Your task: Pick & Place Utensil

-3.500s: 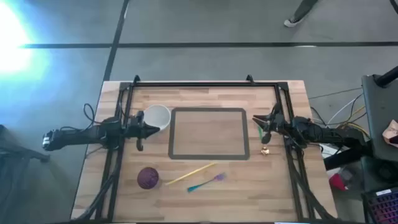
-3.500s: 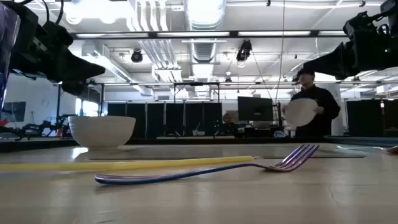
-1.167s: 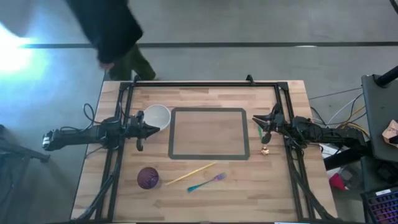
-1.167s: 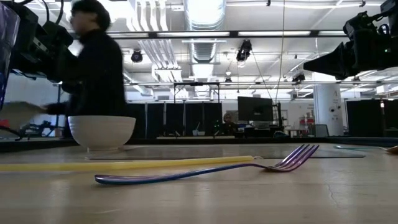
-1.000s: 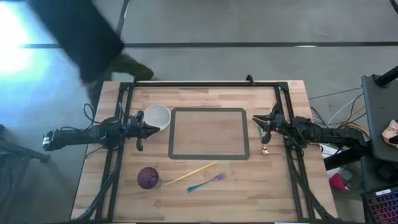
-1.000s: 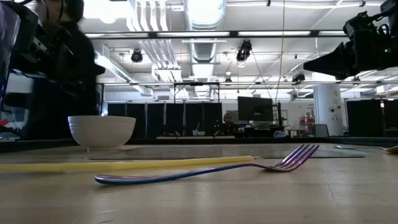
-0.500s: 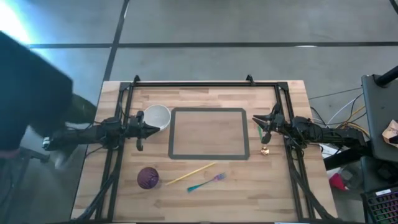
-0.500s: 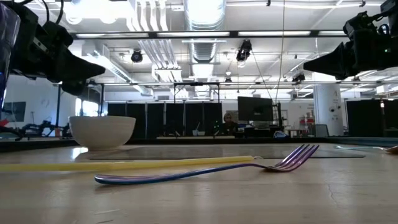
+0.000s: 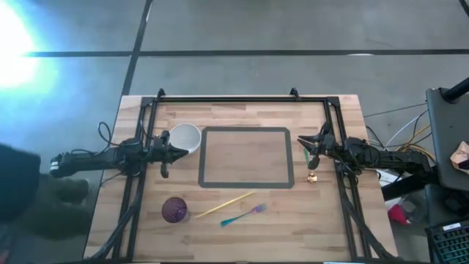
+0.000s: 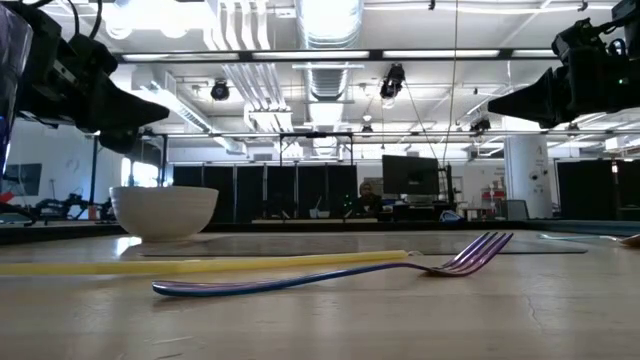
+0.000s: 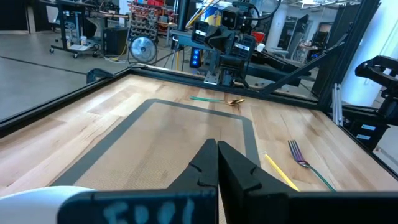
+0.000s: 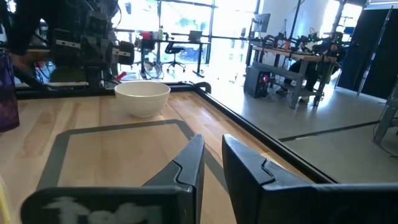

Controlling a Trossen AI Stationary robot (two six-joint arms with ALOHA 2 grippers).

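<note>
Nearest on the desk (image 9: pixel 242 110) lay the fork (image 9: pixel 242 215), tines toward the right, with a yellow stick (image 9: pixel 224 204) just behind it and a purple cup (image 9: pixel 174 210) to their left. Farther back sat the grey-outlined mat (image 9: pixel 246 156). The left end effector (image 9: pixel 164 153) hung by the white bowl (image 9: pixel 184 137), fingers pressed together; the right end effector (image 9: pixel 311 149) hovered beyond the mat's right edge, slightly parted, holding nothing.

Small gold object (image 9: pixel 312 177) just beside the right pincer (image 9: pixel 308 149): too small to identify. Dark blurred figure (image 9: pixel 18 192) behind the left arm, cut by the edge.
</note>
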